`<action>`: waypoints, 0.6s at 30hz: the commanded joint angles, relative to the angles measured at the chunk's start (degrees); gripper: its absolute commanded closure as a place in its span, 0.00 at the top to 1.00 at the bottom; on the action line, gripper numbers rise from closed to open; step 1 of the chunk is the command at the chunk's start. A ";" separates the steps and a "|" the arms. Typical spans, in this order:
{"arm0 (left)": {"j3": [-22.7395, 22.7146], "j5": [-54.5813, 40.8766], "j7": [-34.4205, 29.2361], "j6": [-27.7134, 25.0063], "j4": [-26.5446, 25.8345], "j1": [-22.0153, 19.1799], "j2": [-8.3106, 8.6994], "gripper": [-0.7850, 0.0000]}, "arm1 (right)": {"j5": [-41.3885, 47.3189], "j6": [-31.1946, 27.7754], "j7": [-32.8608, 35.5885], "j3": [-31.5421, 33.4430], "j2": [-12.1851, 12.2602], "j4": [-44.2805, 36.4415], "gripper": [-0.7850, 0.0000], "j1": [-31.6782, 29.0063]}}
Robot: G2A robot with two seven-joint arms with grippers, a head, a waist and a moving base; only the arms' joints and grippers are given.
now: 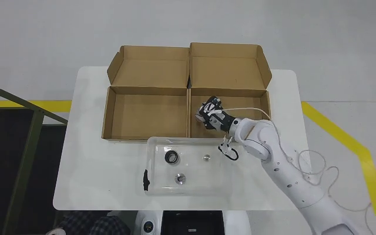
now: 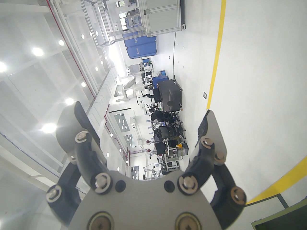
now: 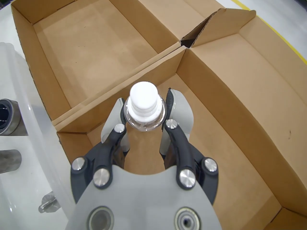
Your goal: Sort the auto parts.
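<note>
Left gripper [image 2: 143, 110]: jaws spread wide, nothing between them, pointed off into the room.

Table [image 1: 88, 176]: white, carries all the items below.

Left cardboard box [image 1: 147, 114]: lid flap folded back, bare floor showing.

Clear tray [image 1: 194, 150]: sits just in front of both boxes. Contents, left to right:
- black piece [image 1: 144, 180] at the tray's left edge
- ring-shaped part [image 1: 171, 157]
- round metal part [image 1: 180, 178]
- small metal part [image 1: 206, 157]

Right cardboard box [image 1: 252, 103]: touches the left box side by side, flap also back.

Right gripper [image 1: 207, 111]: over the right box's left end, near the shared wall. Its fingers [image 3: 176, 106] are clamped on a white-tipped metal part [image 3: 143, 104], white end pointing up.
</note>
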 commanded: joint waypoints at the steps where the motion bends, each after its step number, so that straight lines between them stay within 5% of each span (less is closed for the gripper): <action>1: 0.00 0.00 0.00 0.00 0.00 0.00 0.00 1.00 | -0.07 0.09 0.14 -0.33 -0.19 0.56 0.41 0.34; 5: 0.00 0.00 0.00 0.00 0.00 0.00 0.00 1.00 | 0.73 -0.18 0.20 -0.58 -0.55 1.35 0.50 0.83; 11: 0.00 0.00 0.00 0.00 0.00 0.00 0.00 1.00 | 1.21 -0.67 -0.48 1.22 -0.41 -1.16 0.93 0.10; 18: 0.00 0.00 0.00 0.00 0.00 0.00 0.00 1.00 | 0.91 -3.37 2.02 6.98 1.09 -12.14 1.00 -4.61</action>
